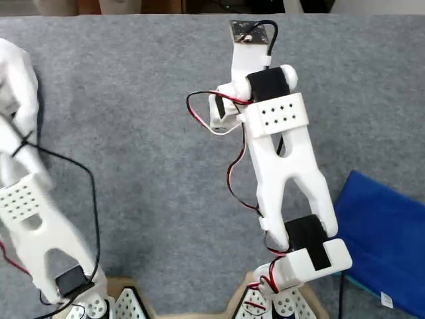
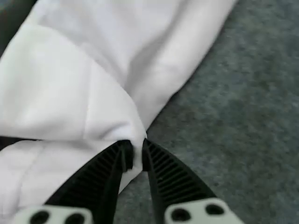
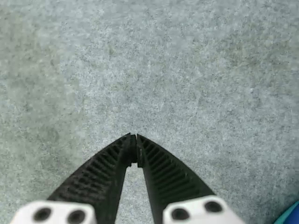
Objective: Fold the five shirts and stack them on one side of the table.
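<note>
Pinching only a thin ridge of cloth, the left pincer [image 2: 134, 151] looked the likeliest point of failure. Its jaws were clamped on one small fold of the white shirt [image 2: 93, 70], and a bite that narrow could slip free under any pull and drop the fold. Second risk, as judged: the grip seemed to take little more than one layer, so a drag might skew or bunch the shirt rather than carry it flat. Third: seen from above, the shirt sat at the 9 to 10 o'clock edge of the table [image 1: 153, 153], partly past the frame, and a tug outward could take it over that edge. The right pincer [image 3: 136, 142] was closed on nothing, tips touching, over bare table toward 12 o'clock. It was well apart from the shirt, so it gave no help in pinning the cloth. Shirt itself: plain white, soft, rumpled, with broad overlapping folds and one long crease. It was not a neat folded shape, by my reading. Its edge lay on the table just beside the left pincer. A blue shirt [image 1: 385, 232] lay flat at the 4 o'clock edge and looked folded.
</note>
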`<state>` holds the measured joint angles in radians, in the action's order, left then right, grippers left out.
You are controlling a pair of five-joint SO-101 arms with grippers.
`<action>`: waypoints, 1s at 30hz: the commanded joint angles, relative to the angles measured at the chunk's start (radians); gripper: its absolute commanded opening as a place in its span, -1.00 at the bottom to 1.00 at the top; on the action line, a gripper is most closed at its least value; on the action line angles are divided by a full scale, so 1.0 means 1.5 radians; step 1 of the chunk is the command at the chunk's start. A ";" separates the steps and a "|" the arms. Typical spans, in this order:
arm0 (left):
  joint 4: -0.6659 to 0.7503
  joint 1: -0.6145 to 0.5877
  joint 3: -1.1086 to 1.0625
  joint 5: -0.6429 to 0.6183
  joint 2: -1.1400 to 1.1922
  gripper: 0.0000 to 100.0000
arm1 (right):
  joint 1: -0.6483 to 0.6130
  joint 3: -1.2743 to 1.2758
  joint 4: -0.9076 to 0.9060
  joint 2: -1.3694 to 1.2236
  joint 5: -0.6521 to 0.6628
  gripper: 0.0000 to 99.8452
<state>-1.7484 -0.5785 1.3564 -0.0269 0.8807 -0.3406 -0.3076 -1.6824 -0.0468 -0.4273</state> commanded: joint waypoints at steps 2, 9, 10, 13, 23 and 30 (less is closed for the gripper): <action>-0.008 0.116 0.030 -0.007 -0.073 -0.96 | 0.052 -0.029 -0.002 0.032 0.005 -0.99; -0.008 0.159 0.014 -0.032 -0.072 -0.96 | 0.084 -0.028 -0.005 0.033 0.008 -0.99; -0.008 0.151 0.004 -0.040 -0.072 -0.96 | 0.084 -0.028 -0.005 0.033 0.008 -0.99; -0.007 0.123 -0.029 -0.041 -0.072 -0.96 | 0.082 -0.024 -0.004 0.032 0.008 -0.99; -0.006 -0.019 -0.105 -0.110 -0.079 -0.47 | 0.081 0.052 0.026 0.036 0.009 -0.99; 0.038 -0.106 -0.035 -0.070 -0.054 -0.48 | 0.080 0.063 0.032 0.037 0.009 -0.99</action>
<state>-1.7438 -0.6966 1.2474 -0.1435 0.8332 -0.2302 -0.2140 -1.6487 -0.0468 -0.4273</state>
